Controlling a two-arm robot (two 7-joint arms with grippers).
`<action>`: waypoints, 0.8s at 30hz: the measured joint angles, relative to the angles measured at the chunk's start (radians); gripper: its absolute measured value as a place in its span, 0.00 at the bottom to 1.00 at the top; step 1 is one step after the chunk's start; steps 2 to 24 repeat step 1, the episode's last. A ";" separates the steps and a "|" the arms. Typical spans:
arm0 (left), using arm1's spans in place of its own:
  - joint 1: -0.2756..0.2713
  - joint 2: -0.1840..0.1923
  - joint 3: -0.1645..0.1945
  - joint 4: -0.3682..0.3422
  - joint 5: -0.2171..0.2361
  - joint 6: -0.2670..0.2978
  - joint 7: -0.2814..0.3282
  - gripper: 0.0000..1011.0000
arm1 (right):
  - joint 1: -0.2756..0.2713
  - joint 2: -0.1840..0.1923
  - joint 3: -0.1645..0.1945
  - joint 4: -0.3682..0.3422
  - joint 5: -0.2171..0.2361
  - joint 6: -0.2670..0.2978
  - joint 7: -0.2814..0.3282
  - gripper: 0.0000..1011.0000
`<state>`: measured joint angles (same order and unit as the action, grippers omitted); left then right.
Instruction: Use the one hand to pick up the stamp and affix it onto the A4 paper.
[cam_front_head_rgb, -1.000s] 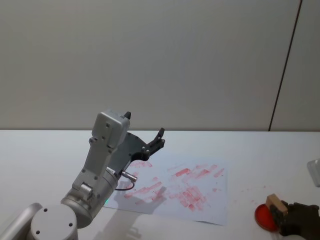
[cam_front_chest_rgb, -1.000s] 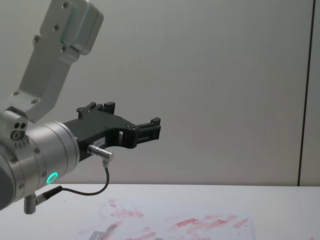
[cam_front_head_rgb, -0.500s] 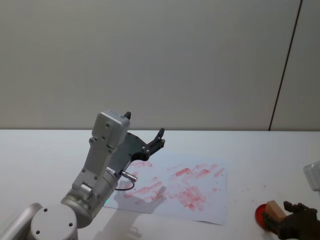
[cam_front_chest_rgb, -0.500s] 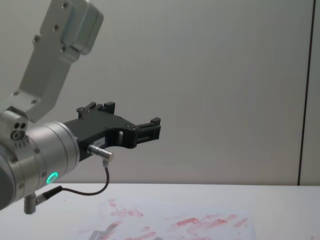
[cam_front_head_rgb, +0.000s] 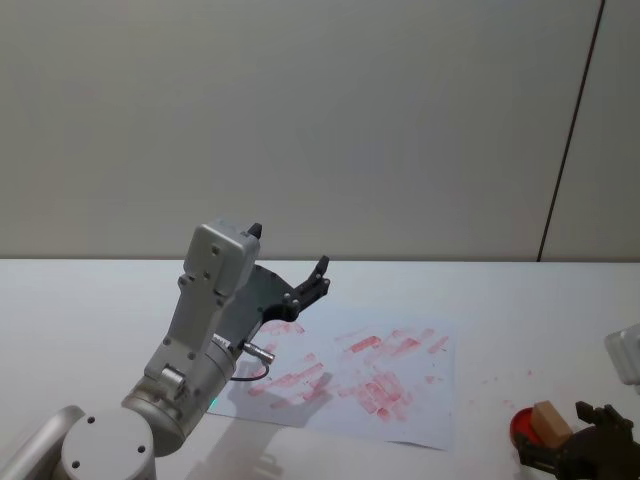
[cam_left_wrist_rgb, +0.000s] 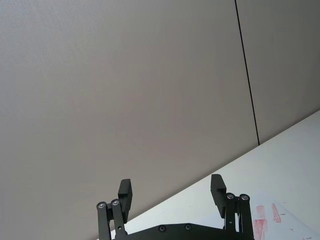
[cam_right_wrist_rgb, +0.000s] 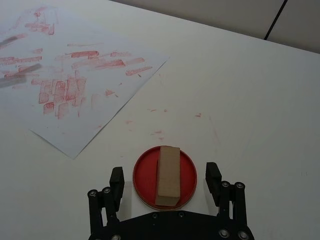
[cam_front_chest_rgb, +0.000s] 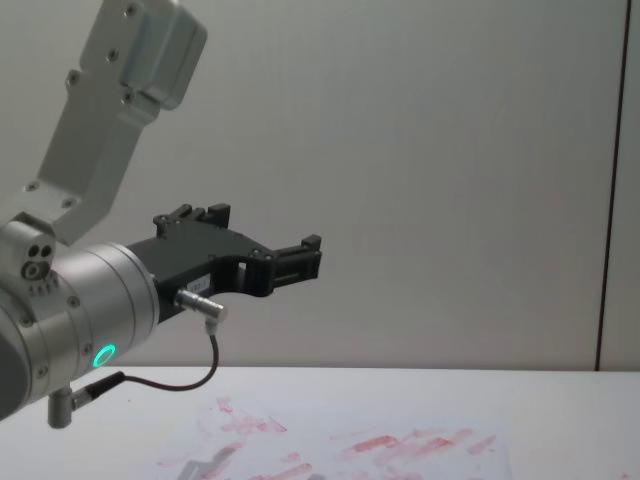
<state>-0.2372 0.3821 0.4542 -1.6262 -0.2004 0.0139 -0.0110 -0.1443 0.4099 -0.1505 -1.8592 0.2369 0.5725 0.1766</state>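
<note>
The stamp, a light tan block, lies lengthwise on a round red ink pad, apart from both prongs of the right tool; that tool's fingers stand wide, one on each side of the pad, gripping nothing; in the head view the stamp sits at the lower right corner of the white surface, on the ink pad, with the right tool just beside it. The A4 paper lies flat on the surface, well apart from the pad toward the robot's left, its near corner pointing to the pad; it is covered with red-pink blocks and streaks, and small red specks dot the surface between sheet and pad. In the head view the A4 paper lies in the middle of the surface; the left tool is held above its far left part, on a silver arm; its fingers are spread wide and empty, raised before the grey wall; in the chest view the left tool hangs well above the A4 paper, a green ring glowing on its wrist.
</note>
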 joint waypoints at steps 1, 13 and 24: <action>0.000 0.000 0.000 0.000 0.000 0.000 0.000 0.99 | 0.000 0.000 0.000 0.000 0.000 0.000 0.000 0.99; 0.000 0.000 0.000 0.000 0.000 0.000 0.000 0.99 | 0.000 0.000 0.000 0.000 0.000 0.000 0.000 0.99; 0.000 0.000 0.000 0.000 0.000 0.000 0.000 0.99 | 0.000 0.000 0.000 0.000 0.000 0.000 0.000 0.99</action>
